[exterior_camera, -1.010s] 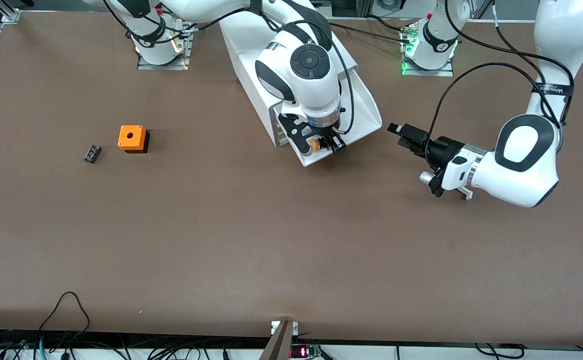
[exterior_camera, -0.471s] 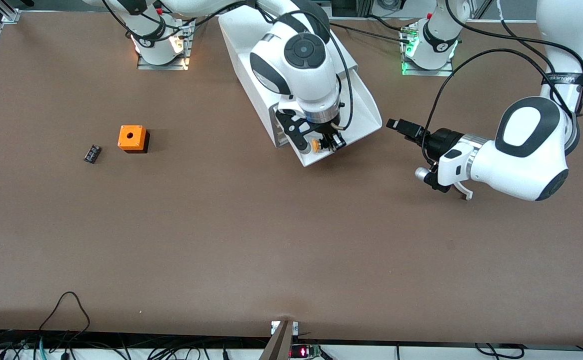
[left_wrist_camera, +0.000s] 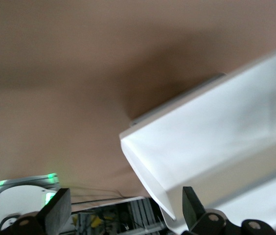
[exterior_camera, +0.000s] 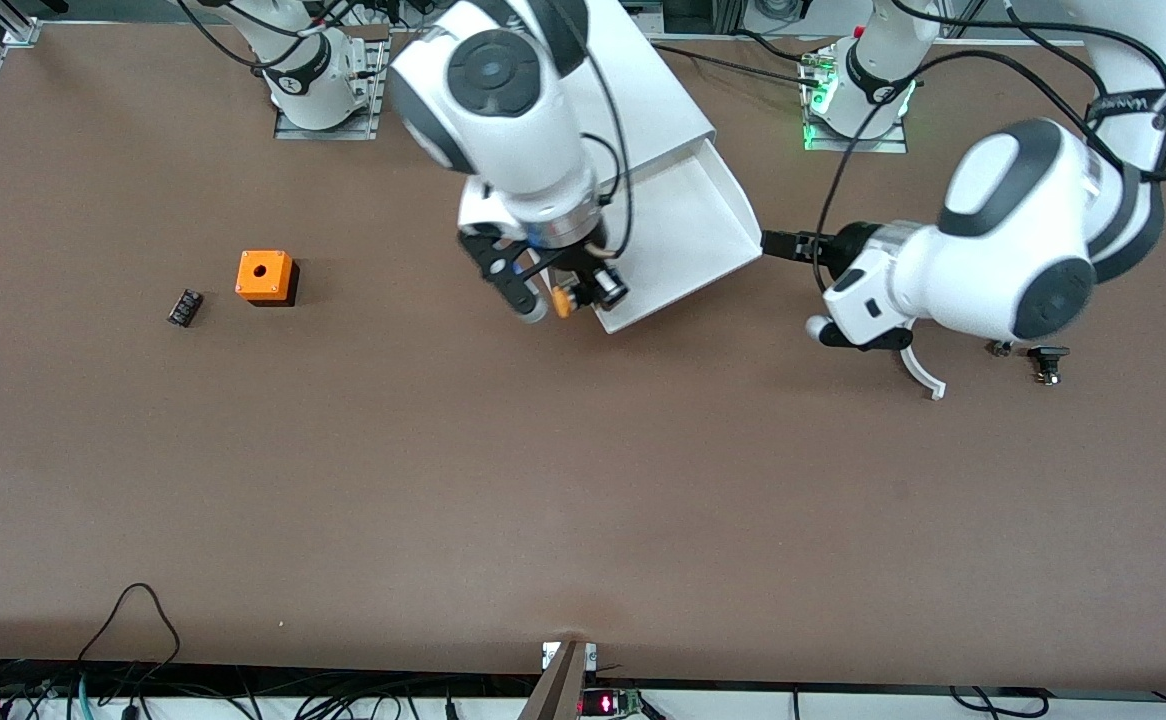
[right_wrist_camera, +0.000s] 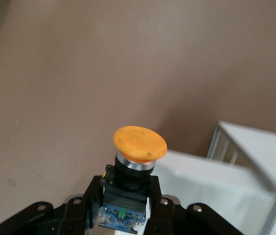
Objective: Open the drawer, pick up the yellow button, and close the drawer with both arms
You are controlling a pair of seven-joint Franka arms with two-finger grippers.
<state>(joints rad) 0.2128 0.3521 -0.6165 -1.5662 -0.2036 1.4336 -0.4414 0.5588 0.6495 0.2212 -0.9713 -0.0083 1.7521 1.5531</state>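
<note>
My right gripper [exterior_camera: 571, 294] is shut on the button [exterior_camera: 562, 299] and holds it up over the table, just off the open drawer's front corner. In the right wrist view the orange-yellow cap [right_wrist_camera: 139, 144] stands above the black-and-blue body, which is clamped between the fingers [right_wrist_camera: 92, 195]. The white drawer [exterior_camera: 688, 235] is pulled out of its white cabinet [exterior_camera: 643, 95] and looks empty. My left gripper [exterior_camera: 777, 243] is open beside the drawer's corner at the left arm's end. In the left wrist view its fingers [left_wrist_camera: 56, 211] stand wide apart around that drawer corner [left_wrist_camera: 143, 161].
An orange square box with a round hole [exterior_camera: 265, 277] and a small black part [exterior_camera: 184, 307] lie toward the right arm's end. Small dark parts [exterior_camera: 1043, 358] lie on the table under the left arm.
My right gripper has lifted the button out of the drawer and moved toward the right arm's end. My left arm has swung, bringing its gripper up to the drawer's corner.
</note>
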